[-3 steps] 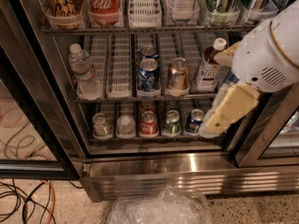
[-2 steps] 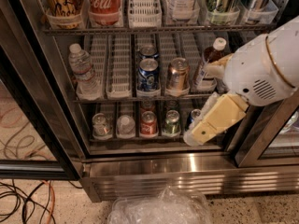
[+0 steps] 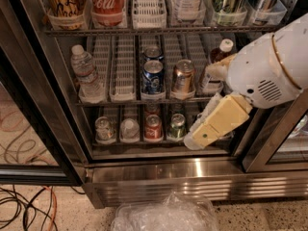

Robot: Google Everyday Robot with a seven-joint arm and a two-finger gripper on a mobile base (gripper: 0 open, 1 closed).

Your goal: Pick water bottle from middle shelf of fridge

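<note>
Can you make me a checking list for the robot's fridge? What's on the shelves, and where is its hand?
Surface: middle shelf, a wire rack with white trays.
Job's things: water bottle stands upright at the shelf's left end, untouched; fridge, door looks open.
Clutter: blue can, copper can and brown bottle share that shelf; small cans below; cola can above.
Grippers: gripper hangs before the bottom shelf's right side, well away from the water bottle.
Cables: orange and black cables on the floor, left.
Surroundings: crumpled plastic bag on the floor in front.
</note>
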